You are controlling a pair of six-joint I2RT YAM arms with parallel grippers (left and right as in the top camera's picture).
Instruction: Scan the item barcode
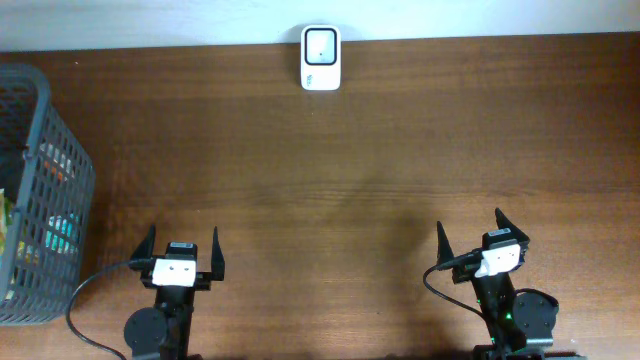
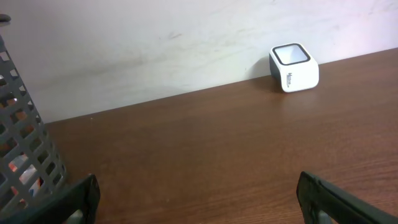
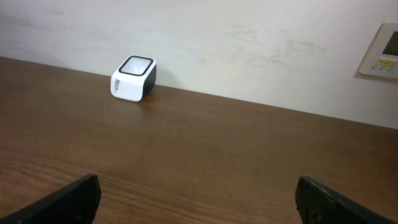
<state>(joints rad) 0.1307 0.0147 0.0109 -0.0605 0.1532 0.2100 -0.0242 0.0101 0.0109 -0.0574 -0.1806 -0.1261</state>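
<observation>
A white barcode scanner with a dark glass top stands at the table's far edge by the wall; it also shows as the scanner in the left wrist view and the scanner in the right wrist view. Colourful packaged items lie inside a grey mesh basket at the far left. My left gripper rests near the front edge, open and empty, just right of the basket. My right gripper sits at the front right, also open with nothing between its fingers.
The basket's mesh wall fills the left edge of the left wrist view. A white wall runs behind the table's far edge, with a small control panel mounted on it at the right. Bare brown wood lies between grippers and scanner.
</observation>
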